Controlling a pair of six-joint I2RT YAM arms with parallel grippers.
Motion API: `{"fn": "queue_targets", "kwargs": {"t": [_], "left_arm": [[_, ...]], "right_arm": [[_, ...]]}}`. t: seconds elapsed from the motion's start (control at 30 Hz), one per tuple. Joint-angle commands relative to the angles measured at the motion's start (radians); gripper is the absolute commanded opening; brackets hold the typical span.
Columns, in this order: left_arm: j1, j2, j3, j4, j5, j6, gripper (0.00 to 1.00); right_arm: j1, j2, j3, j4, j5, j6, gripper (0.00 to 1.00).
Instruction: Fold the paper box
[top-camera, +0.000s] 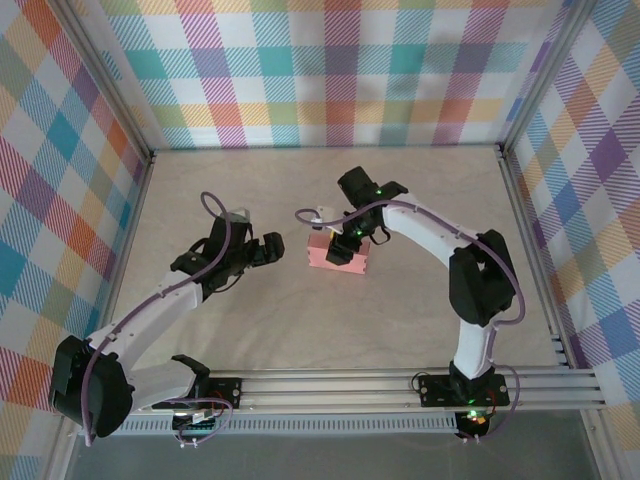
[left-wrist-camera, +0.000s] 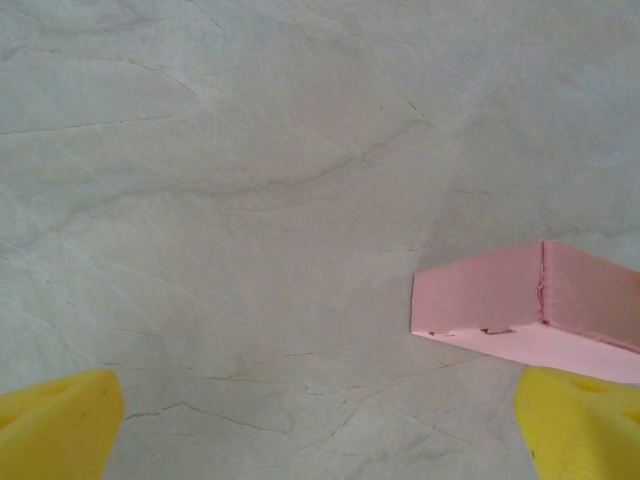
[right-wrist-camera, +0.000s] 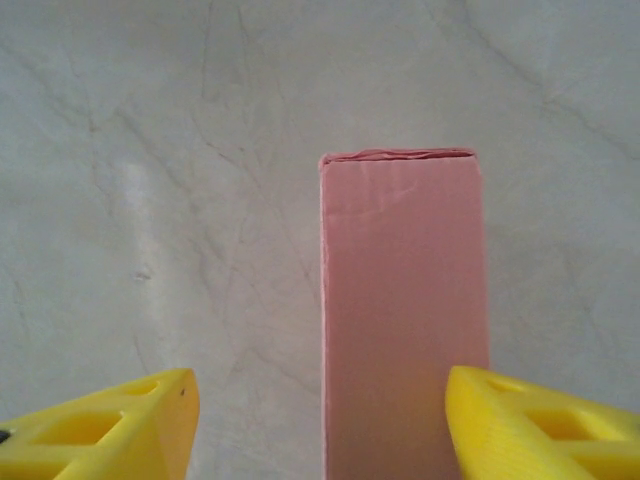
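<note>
The paper box (top-camera: 322, 256) is a small closed salmon-pink box lying on the table's middle. My right gripper (top-camera: 345, 243) hangs over it, pointing down. In the right wrist view the box (right-wrist-camera: 405, 300) runs lengthwise between the yellow fingers (right-wrist-camera: 110, 430). The right-hand finger sits against the box's edge, and a wide gap separates the left-hand finger from it, so the jaws are open. My left gripper (top-camera: 278, 250) is just left of the box, wide open and holding nothing. In the left wrist view the box (left-wrist-camera: 530, 300) lies off to the right of that gripper (left-wrist-camera: 320, 430), beyond its right-hand fingertip (left-wrist-camera: 580, 420).
The pale marbled tabletop (top-camera: 250, 330) is fenced by plaid walls (top-camera: 330, 70) at the back and both sides. An aluminium rail (top-camera: 400, 385) carrying both arm bases runs along the near edge.
</note>
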Motion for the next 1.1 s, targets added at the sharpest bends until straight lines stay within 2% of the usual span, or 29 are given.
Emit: {"fn": "queue_targets", "kwargs": {"t": [0.0,0.17,0.33,0.53,0.63,0.8,0.93,1.07], "left_arm": [[0.014,-0.021,-0.012,-0.005,-0.014,0.026,1.0],[0.015,-0.015,-0.017,0.002,-0.011,0.028,1.0],[0.015,-0.004,-0.011,0.004,-0.008,0.033,1.0],[0.014,0.012,-0.009,0.017,0.004,0.037,1.0],[0.014,0.016,-0.008,0.018,0.007,0.04,1.0],[0.015,0.017,-0.011,0.018,0.004,0.043,1.0],[0.014,0.022,-0.011,0.018,0.005,0.044,1.0],[0.014,0.029,-0.007,0.013,0.009,0.045,1.0]], "right_arm": [[0.001,0.034,0.023,-0.087,0.04,-0.054,0.62],[0.0,0.024,0.011,-0.041,0.075,-0.051,0.66],[-0.003,-0.056,-0.033,0.028,-0.002,-0.048,0.71],[-0.025,-0.088,-0.079,0.116,0.036,-0.048,0.88],[-0.026,-0.054,-0.065,0.073,0.043,-0.068,0.91],[-0.026,-0.018,-0.056,0.036,-0.011,-0.068,0.85],[-0.027,0.008,-0.046,0.039,0.021,-0.067,0.78],[-0.029,0.027,-0.028,0.016,0.037,-0.072,0.65]]}}
